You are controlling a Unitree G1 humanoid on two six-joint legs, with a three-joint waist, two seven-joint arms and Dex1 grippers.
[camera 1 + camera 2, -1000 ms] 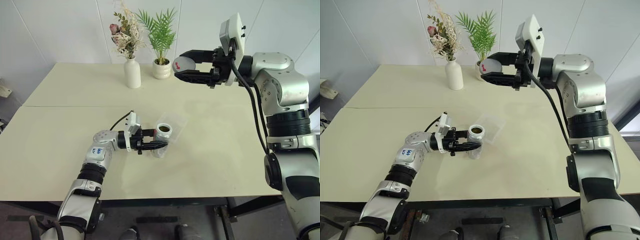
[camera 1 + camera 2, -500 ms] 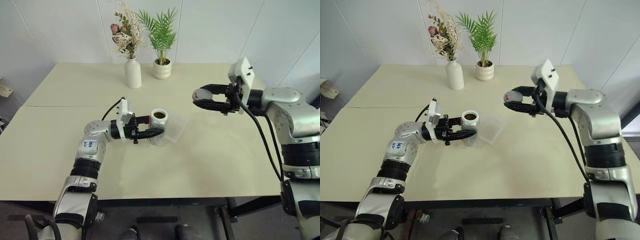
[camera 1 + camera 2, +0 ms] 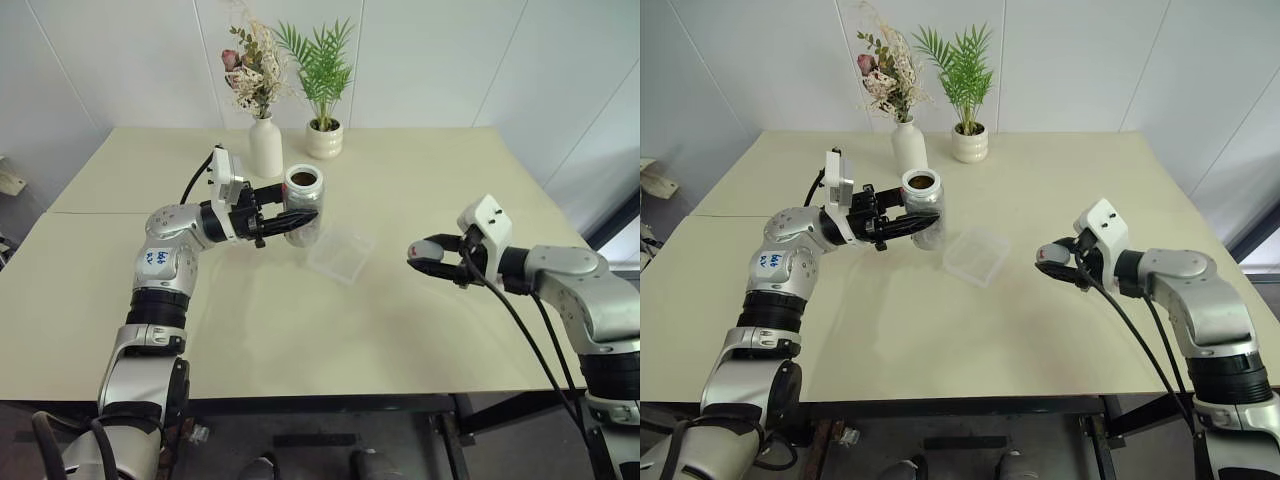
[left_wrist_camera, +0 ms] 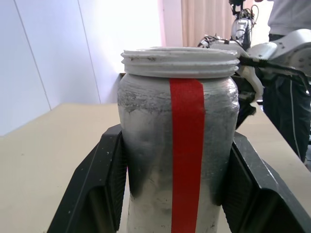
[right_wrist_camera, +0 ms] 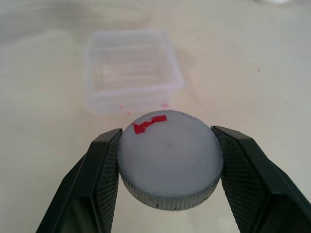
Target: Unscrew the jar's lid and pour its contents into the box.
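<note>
— Two grippers, both full: which one does the next move belong to?

— By my reading, the left gripper (image 3: 300,217). Its fingers are clamped on the sides of the jar (image 3: 303,204), which it holds upright in the air, mouth open and facing up, over the far-left part of the table (image 3: 420,330), just in front of the white flower vase (image 3: 265,146).

— And where does the box (image 3: 342,254) lie from that hand?

— To the right of the jar and nearer, flat on the table, below the jar's level. The jar is beside the box, not over it. So the pour probably needs a short carry right and toward the near edge, then a tilt of the jar's long axis from upright toward level, mouth over the tray.

— Is the right arm any use here?

— Hardly. The right gripper (image 3: 428,257) sits well to the right of the box, low over the table, pinching the lid (image 5: 170,158) by its rim. The lid is already off, so that hand only has to keep clear.

— Contents?

— Something dark brownish shows inside the jar's mouth in the head views; I can't make out more.
</note>
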